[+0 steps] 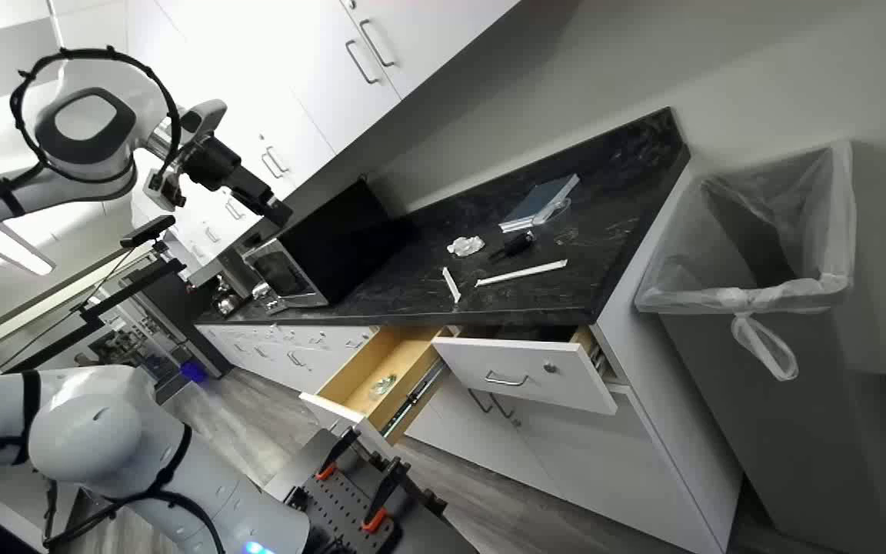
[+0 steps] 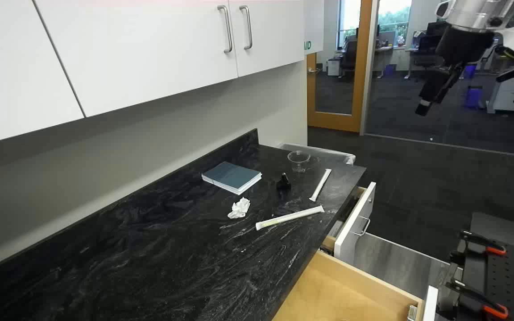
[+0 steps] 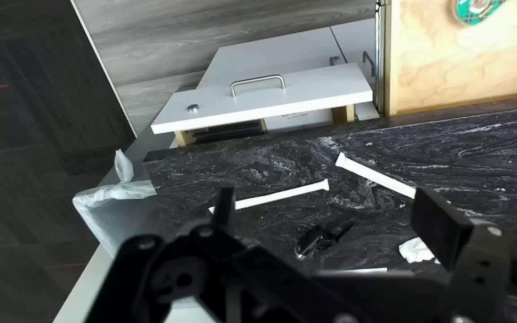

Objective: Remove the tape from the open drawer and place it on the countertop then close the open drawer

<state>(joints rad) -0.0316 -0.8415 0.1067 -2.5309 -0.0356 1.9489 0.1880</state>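
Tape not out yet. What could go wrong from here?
1. The tape lies down inside the open drawer, so the gripper could strike a side wall reaching in.
2. A neighbouring drawer also stands open; it might get snagged, or pushed shut by mistake.
3. White sticks, crumpled paper and a clear cup dot the countertop; the tape might knock one.

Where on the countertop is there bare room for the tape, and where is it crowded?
Free: the countertop between the dark appliance and white crumpled wad, with the wall behind and open tape drawer in front.
Crowded: the end by the bin, with two white strips, a small black object, clear cup and blue-topped stack.
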